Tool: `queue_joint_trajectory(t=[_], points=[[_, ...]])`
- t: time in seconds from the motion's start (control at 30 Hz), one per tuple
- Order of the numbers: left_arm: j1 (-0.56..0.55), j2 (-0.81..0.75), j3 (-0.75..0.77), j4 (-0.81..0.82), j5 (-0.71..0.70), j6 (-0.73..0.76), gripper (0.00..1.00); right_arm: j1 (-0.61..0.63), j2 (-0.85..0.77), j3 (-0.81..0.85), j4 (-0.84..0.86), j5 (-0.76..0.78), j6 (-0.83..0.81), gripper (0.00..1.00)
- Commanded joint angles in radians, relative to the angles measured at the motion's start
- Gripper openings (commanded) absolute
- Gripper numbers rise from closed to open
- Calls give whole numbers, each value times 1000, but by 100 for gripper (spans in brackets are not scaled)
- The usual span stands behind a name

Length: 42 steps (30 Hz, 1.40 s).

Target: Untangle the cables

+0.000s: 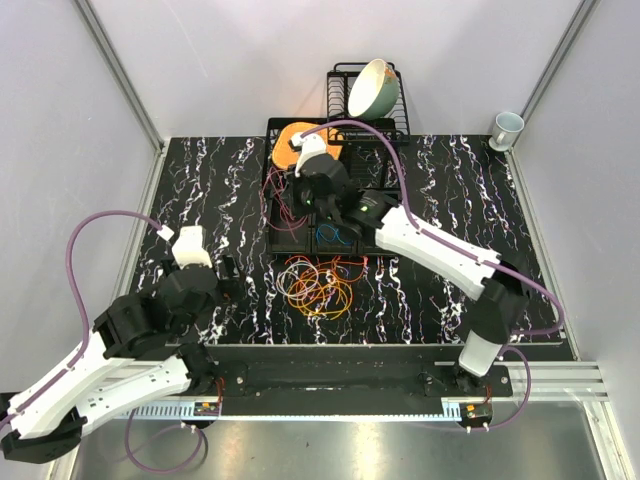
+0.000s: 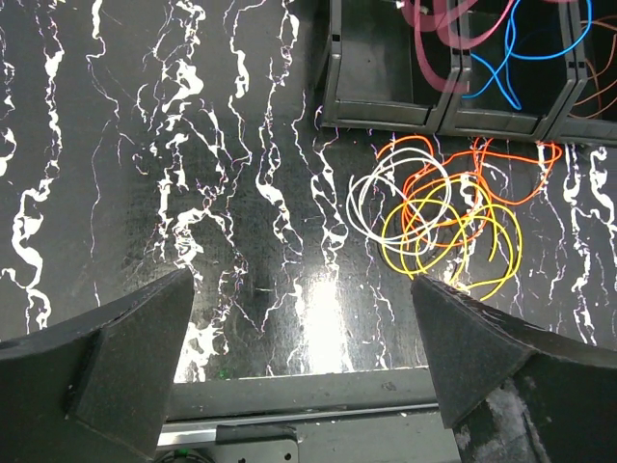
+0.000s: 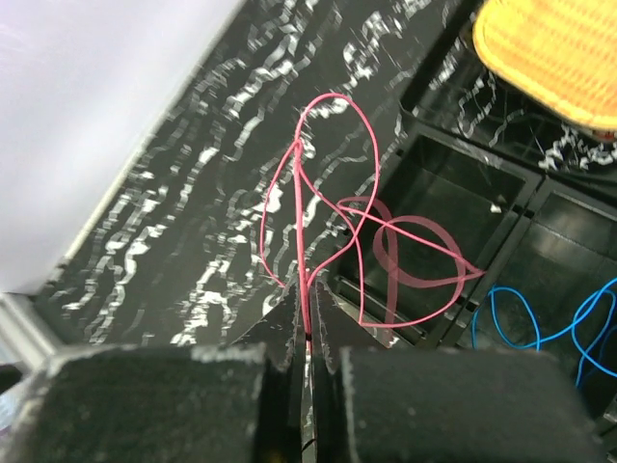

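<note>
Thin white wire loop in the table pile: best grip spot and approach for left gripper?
Probably take the thin white wire loop on its outer left arc, dropping the open left gripper from above on the left arm's side. That arc lies alone on the black marbled table; the rest crosses orange and yellow wires.

A black table veined with white like marble carries everything here. A black tray of open compartments sits on it toward the far middle. Just in front of the tray's near wall, a loose heap of cables in orange, yellow and white lies on the bare top. A wire dish rack stands behind the tray, and a pale mug stands well to the tray's right, at the far corner
</note>
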Motion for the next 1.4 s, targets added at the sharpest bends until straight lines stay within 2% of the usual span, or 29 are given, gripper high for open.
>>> queue_joint_trajectory(t=[0.0, 0.3, 0.77, 1.27, 1.33, 1.37], points=[[3, -27, -4, 24, -41, -5, 99, -4, 53, 54, 19, 49, -6, 0], [16, -30, -1, 24, -41, -5, 99, -23, 154, 80, 6, 70, 5, 0], [42, -25, -3, 23, -38, -1, 99, -70, 193, 143, 1, 90, -1, 0], [66, -14, -1, 24, -35, 1, 99, -81, 234, 151, -13, 23, 20, 0], [69, -13, 0, 26, -34, 1, 99, -82, 245, 166, -30, 20, 17, 7], [72, -13, 0, 24, -34, 1, 99, -82, 246, 171, -31, 23, 17, 17]])
